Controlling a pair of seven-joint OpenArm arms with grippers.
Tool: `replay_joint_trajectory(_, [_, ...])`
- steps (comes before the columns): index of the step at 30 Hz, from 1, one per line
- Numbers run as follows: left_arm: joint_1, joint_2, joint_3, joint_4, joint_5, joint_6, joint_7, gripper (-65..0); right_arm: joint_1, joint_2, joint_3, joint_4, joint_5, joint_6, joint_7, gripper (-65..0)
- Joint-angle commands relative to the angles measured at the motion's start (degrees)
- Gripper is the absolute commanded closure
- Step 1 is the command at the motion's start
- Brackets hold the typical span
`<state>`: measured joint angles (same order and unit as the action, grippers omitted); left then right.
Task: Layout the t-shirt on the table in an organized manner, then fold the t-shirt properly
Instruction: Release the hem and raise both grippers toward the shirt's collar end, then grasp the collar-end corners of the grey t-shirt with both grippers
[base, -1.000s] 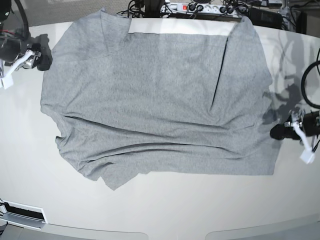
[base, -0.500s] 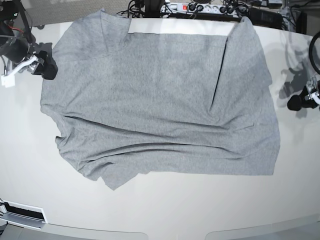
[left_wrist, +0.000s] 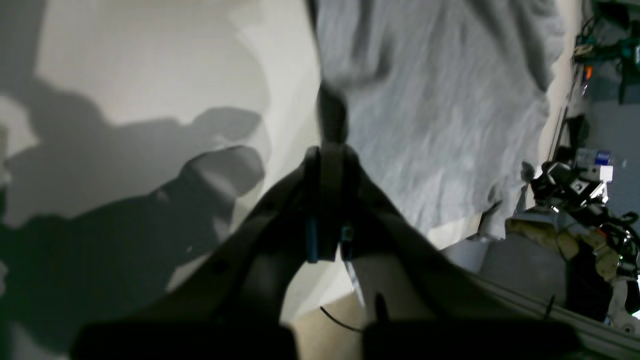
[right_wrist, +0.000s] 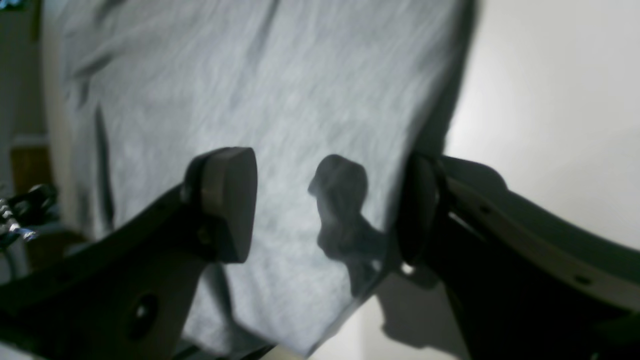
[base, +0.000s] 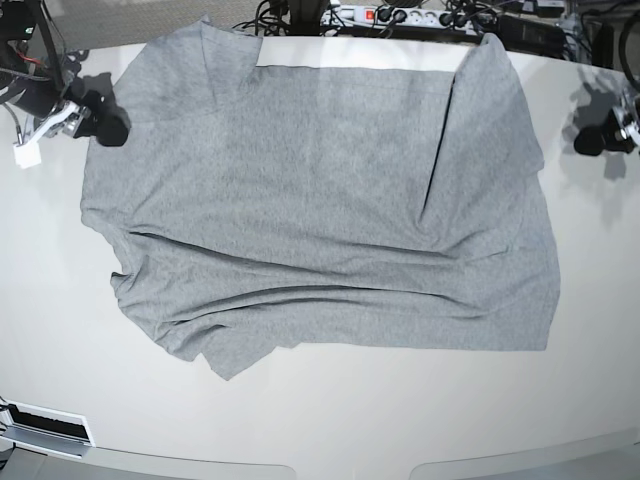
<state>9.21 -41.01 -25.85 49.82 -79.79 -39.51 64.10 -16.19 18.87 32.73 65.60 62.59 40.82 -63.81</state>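
The heather-grey t-shirt (base: 320, 200) lies spread on the off-white table (base: 330, 420) with creases across its lower half; no lettering shows. My right gripper (base: 108, 128) is at the shirt's far left edge. In the right wrist view it (right_wrist: 325, 205) is open, its pads on either side of the shirt's edge (right_wrist: 250, 90). My left gripper (base: 590, 142) hovers over bare table to the right of the shirt. In the left wrist view it (left_wrist: 332, 120) is shut and empty, beside the shirt's edge (left_wrist: 440, 100).
A power strip and cables (base: 400, 15) run along the table's back edge. A black-and-white fixture (base: 45, 428) sits at the front left corner. The other arm (left_wrist: 575, 200) shows at the right of the left wrist view.
My left gripper has moved away from the shirt's lower right edge, toward the back right. My right gripper has moved right, onto the shirt's left edge. The shirt has not shifted.
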Motion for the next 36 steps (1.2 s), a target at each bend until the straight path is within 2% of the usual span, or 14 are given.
replay_joint_trajectory(1, [-0.48,-1.84,-0.52,0.70,-1.75,-0.49,-0.55,0.0,-0.50,0.37,-0.22,-0.04,-2.08,-0.82,-2.95,-43.7])
replay_joint_trajectory(4, [-0.35,-1.84,-0.52,0.70,-1.81,-0.49,-0.55,0.0,-0.50,0.15,-0.24,-0.04,-1.92,-0.82,-2.91,-43.2])
replay_joint_trajectory(6, [-0.35,-1.81,-0.52,0.70,-1.88,-0.49,-0.26,0.0,-0.50,0.17,-0.24,-0.04,-1.88,-0.82,-2.89,-37.3])
replay_joint_trajectory(7, [-0.35,-1.81,-0.52,0.70,-2.29,-0.49,0.63,0.0,-0.48,0.15,-0.24,-0.04,-1.64,-0.82,-2.91,-31.6])
replay_joint_trajectory(9, [-0.35,-1.81,-0.52,0.70,-5.21,-0.49,4.17,0.0,-0.50,0.17,-0.22,-0.04,-1.05,-0.82,-2.93,-15.7])
replay_joint_trajectory(11, [-0.35,-1.81,-0.52,0.70,-5.21,-0.49,7.74,0.0,-0.46,0.17,-0.22,-0.04,-1.05,-0.82,-2.89,-0.8])
replay_joint_trajectory(14, [0.15,-1.81,-0.52,0.70,-5.21,-0.49,9.11,0.0,-0.33,0.17,-0.22,-0.04,-1.05,-0.82,-2.89,0.0])
replay_joint_trajectory(17, [1.81,-1.68,-0.52,0.76,-5.21,-0.49,9.79,-21.2,-0.37,0.20,-0.22,-0.04,-1.09,-0.82,-2.91,0.0])
replay_joint_trajectory(19, [3.43,-1.33,-0.52,1.03,-5.21,-0.49,10.43,-30.9,-0.35,0.20,-0.22,-0.04,-1.07,-0.82,-2.91,0.0])
replay_joint_trajectory(23, [7.19,-0.04,-0.46,4.02,-5.21,-0.49,14.23,-31.7,-0.33,0.20,-0.22,-0.04,-1.07,-0.82,-2.89,0.0])
replay_joint_trajectory(28, [12.48,0.09,-0.42,12.63,-5.21,-0.49,13.77,-31.7,-0.31,0.20,-0.22,-0.04,-1.05,-0.82,-2.84,0.0])
replay_joint_trajectory(34, [15.06,0.33,-0.42,16.81,-5.21,-0.49,9.64,-31.7,-0.11,0.20,-0.22,-0.02,-1.05,-0.82,-2.84,0.0])
replay_joint_trajectory(36, [15.08,0.92,-0.42,16.81,-2.69,-0.49,8.76,-31.7,-0.11,0.20,-0.22,-0.02,-1.03,-0.82,-2.86,0.0])
